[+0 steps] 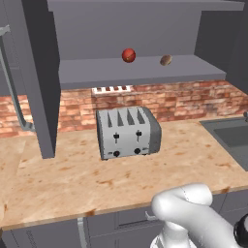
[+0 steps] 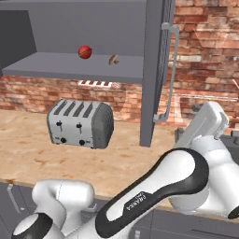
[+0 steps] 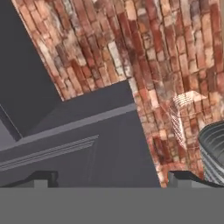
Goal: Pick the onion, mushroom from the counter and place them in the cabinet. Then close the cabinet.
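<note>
Resting on the cabinet [image 1: 145, 72] shelf: onion [image 1: 128, 55], red and glossy, at roughly 12 o'clock of the left base view's centre. Beside it, toward 3 o'clock and apart from it: mushroom [image 1: 165, 60], small, brownish. Same pair in the right base view, onion [image 2: 85, 52] to 9 o'clock of mushroom [image 2: 113, 59], both sitting on the grey shelf [image 2: 74, 65].

Standing open: both cabinet doors. Left door [image 1: 41, 77] edge-on at 9 o'clock of the left base view; right door [image 2: 156, 70] edge-on at 3 o'clock of the shelf in the right base view, with its long silver handle [image 2: 169, 74] facing outward.

Below the shelf, on the counter [image 1: 58, 179]: toaster [image 1: 127, 131], four slots, against the brick wall [image 1: 193, 101]. Sink [image 1: 230, 138] at 3 o'clock of the left base view. No onion or mushroom on the counter.

Gripper [image 3: 111, 177]: fingers spread wide, nothing between them, tips low at 6 o'clock of the hand view. Facing brick and a dark grey cabinet panel [image 3: 26, 74]; touching neither, as far as can be told. Arm [image 2: 186, 177] bent at lower right of the right base view, near the right door.

Progress, as a judgement: both placements done. Remaining: closing the cabinet, both doors, neither yet swung in. Likely next contact: right door, nearest the arm. Care needed for clearance around the handle and for the shelf items staying put.
</note>
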Tool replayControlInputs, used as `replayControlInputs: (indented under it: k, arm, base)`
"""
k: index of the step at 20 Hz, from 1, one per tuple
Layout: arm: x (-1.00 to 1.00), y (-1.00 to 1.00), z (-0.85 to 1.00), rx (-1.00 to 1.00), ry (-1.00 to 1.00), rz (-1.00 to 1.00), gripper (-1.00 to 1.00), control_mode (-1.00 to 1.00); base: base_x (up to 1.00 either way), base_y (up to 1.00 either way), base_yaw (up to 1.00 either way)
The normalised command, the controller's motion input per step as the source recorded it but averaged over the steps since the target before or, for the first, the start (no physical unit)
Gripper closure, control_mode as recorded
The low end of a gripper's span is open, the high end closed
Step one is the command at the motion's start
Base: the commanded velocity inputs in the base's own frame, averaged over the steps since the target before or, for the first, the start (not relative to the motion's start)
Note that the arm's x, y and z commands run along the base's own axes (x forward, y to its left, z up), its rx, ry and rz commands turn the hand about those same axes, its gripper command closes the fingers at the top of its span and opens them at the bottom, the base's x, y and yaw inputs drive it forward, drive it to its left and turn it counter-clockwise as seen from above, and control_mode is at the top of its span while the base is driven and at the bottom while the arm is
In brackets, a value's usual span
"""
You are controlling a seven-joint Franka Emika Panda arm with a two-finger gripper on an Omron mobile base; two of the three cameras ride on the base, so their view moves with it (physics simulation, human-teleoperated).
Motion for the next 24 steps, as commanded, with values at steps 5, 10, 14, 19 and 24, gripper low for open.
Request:
replayControlInputs:
  k: [5,10,14,19,24]
  arm:
    - [0.24,-0.04,-0.13,0.03,-0.2,0.53,-1.0,-1.0]
    - [0.31,0.02,-0.07,0.0,-0.15,0.6,-1.0,-1.0]
    - [0.01,0.37,0.0,0.0,-0.22,0.34,-1.0,-1.0]
    - [-0.1,0.74,0.28,-0.03,-0.32,0.11,-1.0,-1.0]
    - [-0.12,1.0,0.1,-0.13,-0.3,0.02,-1.0,-1.0]
  base:
    - [0.0,0.0,0.0]
    - [0.0,0.0,0.0]
    - [0.0,0.0,0.0]
    - [0.0,0.0,0.0]
    - [0.0,0.0,0.0]
